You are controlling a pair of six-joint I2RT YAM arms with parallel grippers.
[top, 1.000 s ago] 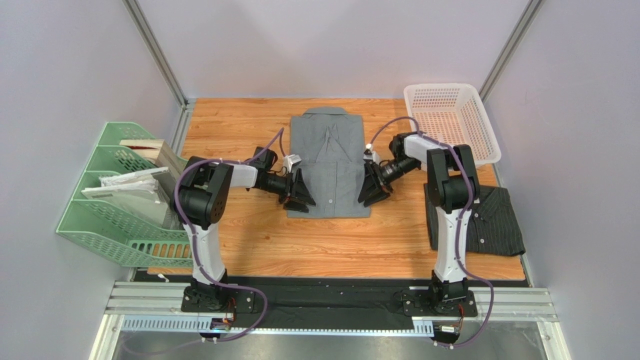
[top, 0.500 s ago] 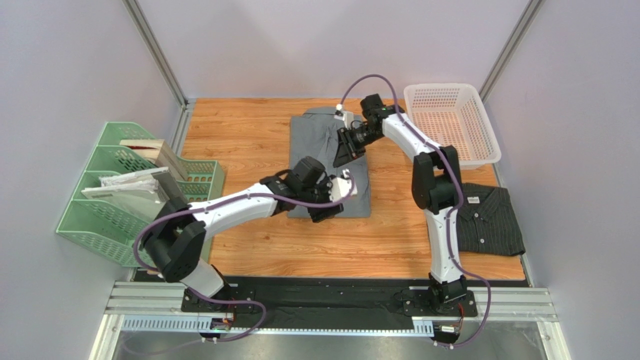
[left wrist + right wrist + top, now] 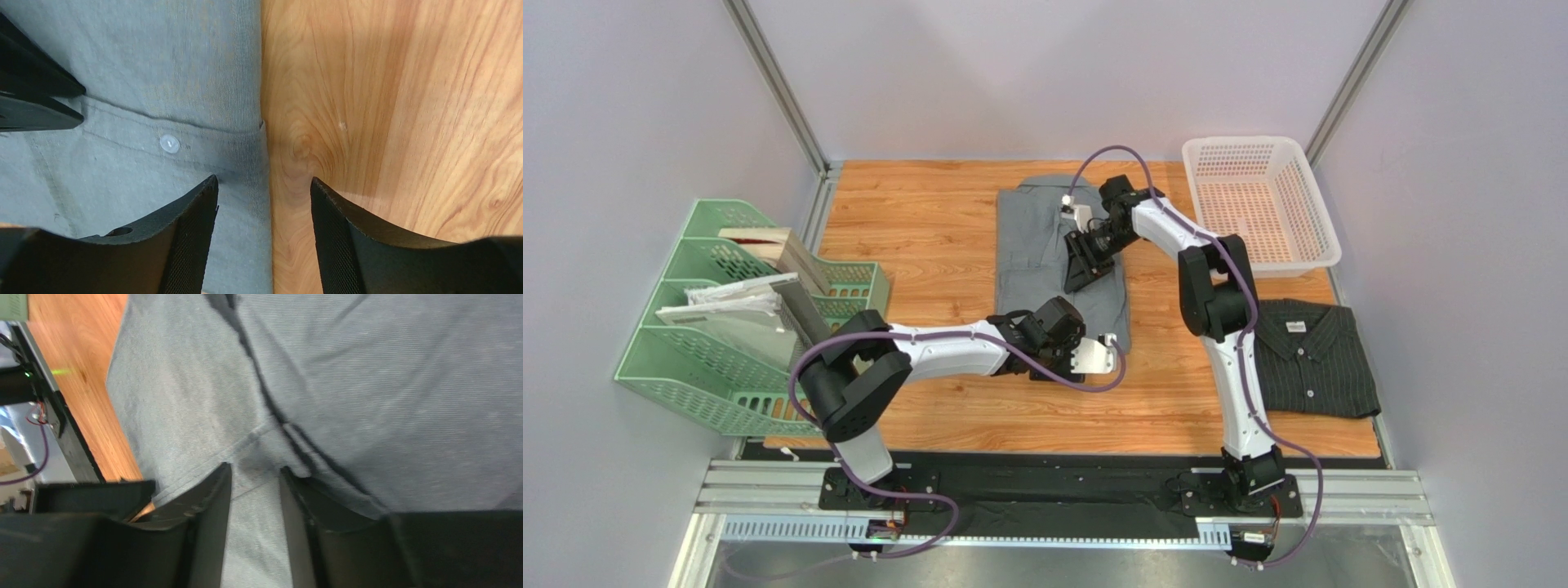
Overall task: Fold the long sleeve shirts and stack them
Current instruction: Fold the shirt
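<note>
The plain mid-grey collared cloth shirt [image 3: 1032,251] lies flat on the wooden surface [image 3: 916,221], just left of the white plastic mesh basket [image 3: 1247,140]. The dark charcoal pinstriped shirt [image 3: 1320,361] lies folded on the near side of that basket. My left pincer [image 3: 264,184] is open, low at the middle of the grey shirt's near edge, one finger over cloth, the other over bare wood. My right pincer [image 3: 256,468] sits over the grey shirt's middle, fingers narrowly parted across a seam; I cannot tell whether cloth is pinched.
</note>
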